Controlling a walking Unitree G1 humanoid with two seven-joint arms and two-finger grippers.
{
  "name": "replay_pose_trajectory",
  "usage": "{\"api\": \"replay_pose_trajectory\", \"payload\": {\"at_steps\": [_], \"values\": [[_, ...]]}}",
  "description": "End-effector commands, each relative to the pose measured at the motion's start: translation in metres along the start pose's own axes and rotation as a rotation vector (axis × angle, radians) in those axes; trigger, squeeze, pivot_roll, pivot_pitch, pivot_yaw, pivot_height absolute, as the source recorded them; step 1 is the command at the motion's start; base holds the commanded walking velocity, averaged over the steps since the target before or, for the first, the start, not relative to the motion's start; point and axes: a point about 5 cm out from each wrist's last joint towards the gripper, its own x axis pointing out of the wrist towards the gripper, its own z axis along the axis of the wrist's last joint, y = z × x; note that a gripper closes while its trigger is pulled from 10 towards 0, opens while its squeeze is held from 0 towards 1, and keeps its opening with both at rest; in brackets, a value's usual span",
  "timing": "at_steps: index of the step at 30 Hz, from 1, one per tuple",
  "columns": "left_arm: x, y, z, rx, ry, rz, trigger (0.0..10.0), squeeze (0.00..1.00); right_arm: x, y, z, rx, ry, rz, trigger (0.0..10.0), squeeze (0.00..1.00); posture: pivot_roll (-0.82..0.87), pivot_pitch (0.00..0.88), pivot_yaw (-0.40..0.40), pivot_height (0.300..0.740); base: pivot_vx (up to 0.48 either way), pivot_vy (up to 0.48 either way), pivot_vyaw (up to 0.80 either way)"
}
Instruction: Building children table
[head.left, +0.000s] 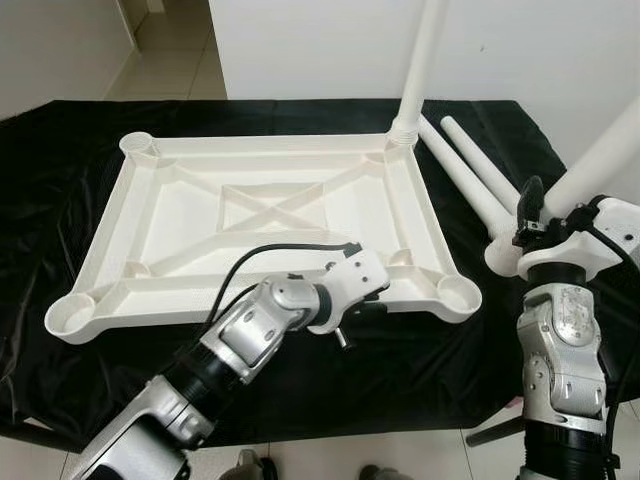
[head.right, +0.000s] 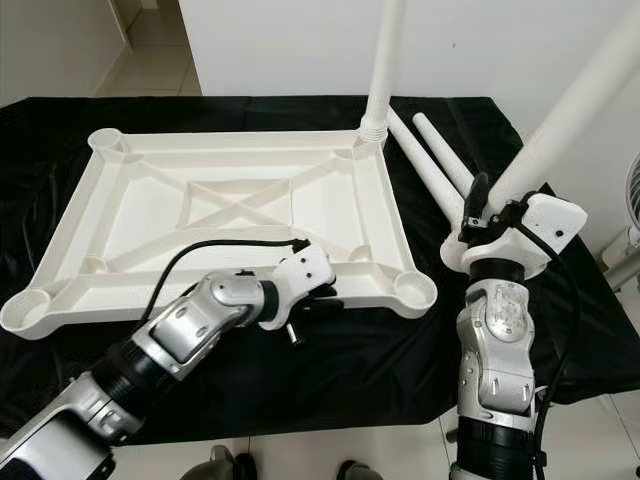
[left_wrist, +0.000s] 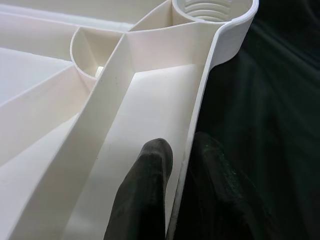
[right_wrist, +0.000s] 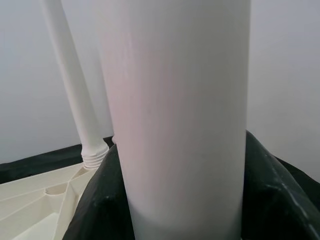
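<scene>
**One leg in my right hand, the tabletop pinned by my left**

My right hand (head.right: 490, 215) is clamped around a long white plastic table leg (head.right: 580, 95), which I hold tilted, its top leaning away to my right and its threaded end low beside my wrist. I carry it that way, I judge, so the threaded end can be swung over to a socket and stood upright.

My left hand (left_wrist: 175, 165) pinches the near rim of the white moulded plastic tabletop (head.left: 270, 210), one finger inside the wall and one outside. That grip looks meant to keep the tabletop from sliding or turning while a leg is screwed in.

The tabletop lies upside down, ribs up, on the bench covered with black cloth (head.left: 60, 150). The open threaded corner socket (head.left: 458, 292) sits just along the rim from my left hand, and near my right hand; it seems the likeliest target. One white leg already stands upright (head.left: 420, 70) in the far right corner. Two more loose white legs (head.left: 470, 175) lie on the cloth beyond my right hand.
</scene>
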Motion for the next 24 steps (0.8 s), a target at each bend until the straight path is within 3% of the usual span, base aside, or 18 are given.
{"api": "replay_pose_trajectory", "payload": {"at_steps": [1, 2, 3, 4, 8, 9, 16, 17, 18, 20, 22, 23, 24], "values": [[-0.008, 0.001, 0.001, -0.013, -0.003, 0.010, 0.0, 0.00, 0.001, 0.000, 0.003, -0.009, -0.008, 0.006, 10.0, 0.00, -0.01, 0.133, 0.030, 0.740, 0.000, 0.000, 0.00], [-0.008, 0.001, 0.001, -0.013, -0.003, 0.010, 0.0, 0.00, 0.001, 0.000, 0.003, -0.009, -0.008, 0.006, 10.0, 0.00, -0.01, 0.133, 0.030, 0.740, 0.000, 0.000, 0.00], [-0.010, 0.001, 0.001, -0.021, -0.008, 0.023, 1.0, 0.00, 0.001, 0.001, 0.002, -0.005, -0.007, 0.012, 10.0, 0.00, 0.00, 0.132, 0.020, 0.740, 0.000, 0.000, 0.00], [-0.010, 0.003, 0.002, -0.026, -0.011, 0.044, 10.0, 0.00, 0.002, 0.004, 0.002, -0.001, -0.005, 0.021, 10.0, 0.00, 0.00, 0.132, 0.020, 0.740, 0.000, 0.000, 0.00], [-0.010, 0.007, 0.007, -0.060, -0.042, 0.084, 10.0, 0.00, 0.004, 0.009, 0.002, 0.006, -0.003, 0.046, 10.0, 0.00, 0.00, 0.131, 0.016, 0.740, 0.000, 0.000, 0.00], [-0.010, 0.007, 0.009, -0.068, -0.053, 0.086, 10.0, 1.00, 0.004, 0.009, 0.001, 0.007, -0.003, 0.049, 10.0, 0.00, 0.00, 0.129, 0.005, 0.740, 0.000, 0.000, 0.00], [-0.013, 0.011, 0.025, -0.080, -0.123, 0.112, 10.0, 1.00, 0.006, 0.012, 0.000, 0.013, 0.005, 0.067, 10.0, 0.00, 0.00, 0.126, -0.006, 0.740, 0.000, 0.000, 0.00], [-0.015, 0.011, 0.030, -0.089, -0.148, 0.109, 10.0, 0.00, 0.006, 0.014, 0.000, 0.016, 0.007, 0.077, 10.0, 0.00, 0.00, 0.124, -0.009, 0.740, 0.000, 0.000, 0.00], [-0.015, 0.011, 0.030, -0.089, -0.148, 0.109, 10.0, 0.00, 0.006, 0.014, 0.000, 0.016, 0.007, 0.077, 10.0, 0.00, 0.00, 0.124, -0.009, 0.740, 0.000, 0.000, 0.00], [-0.021, 0.012, 0.044, -0.148, -0.252, 0.105, 10.0, 0.00, 0.006, 0.016, -0.001, 0.027, 0.013, 0.097, 10.0, 0.00, 0.00, 0.123, -0.016, 0.740, 0.000, 0.000, 0.00], [-0.021, 0.012, 0.044, -0.148, -0.252, 0.105, 10.0, 0.00, 0.006, 0.016, -0.001, 0.027, 0.013, 0.097, 10.0, 0.00, 0.00, 0.123, -0.016, 0.740, 0.000, 0.000, 0.00], [-0.025, 0.012, 0.051, -0.181, -0.315, 0.092, 10.0, 0.00, 0.006, 0.018, -0.002, 0.031, 0.017, 0.107, 10.0, 0.00, 0.00, 0.123, -0.018, 0.740, 0.000, 0.000, 0.00], [-0.025, 0.012, 0.051, -0.181, -0.315, 0.092, 10.0, 0.00, 0.006, 0.018, -0.002, 0.031, 0.017, 0.107, 10.0, 0.00, 0.00, 0.123, -0.018, 0.740, 0.000, 0.000, 0.00]]}}
